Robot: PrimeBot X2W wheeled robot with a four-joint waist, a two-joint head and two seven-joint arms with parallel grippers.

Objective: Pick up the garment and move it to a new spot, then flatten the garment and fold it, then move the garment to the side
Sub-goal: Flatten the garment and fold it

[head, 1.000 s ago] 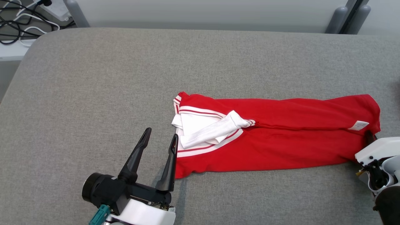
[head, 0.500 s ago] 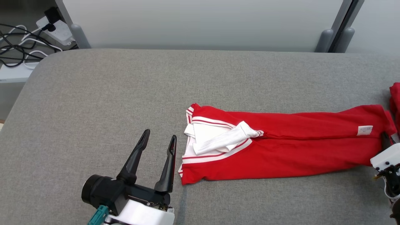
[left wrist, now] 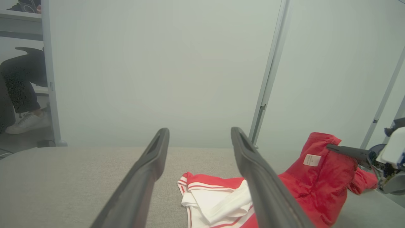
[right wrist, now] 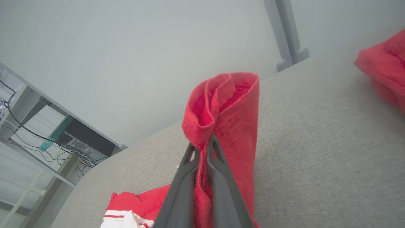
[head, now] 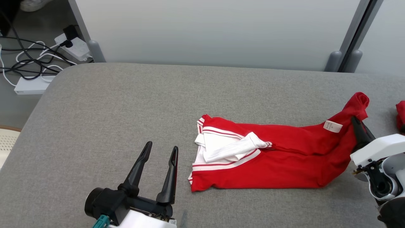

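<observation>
Raised at its right end, the red cloth garment with white striped collar (head: 284,161) now lifts off the grey fabric-covered table (head: 95,110).
Left gripper (head: 161,146) spread, empty, beside the flat collar end; right gripper (right wrist: 202,145) pinches the hem, probably several layers; fold judged begun.

A red garment (head: 278,164) lies along the grey padded table (head: 126,104), its white, red-striped trim toward 9 o'clock. The 3 o'clock end stands raised, pinched between the closed fingers of the right gripper (head: 356,122), with a white label (head: 333,126) just beside them. At 7 o'clock the left gripper (head: 161,146) has its fingers spread, clear of the cloth.
</observation>
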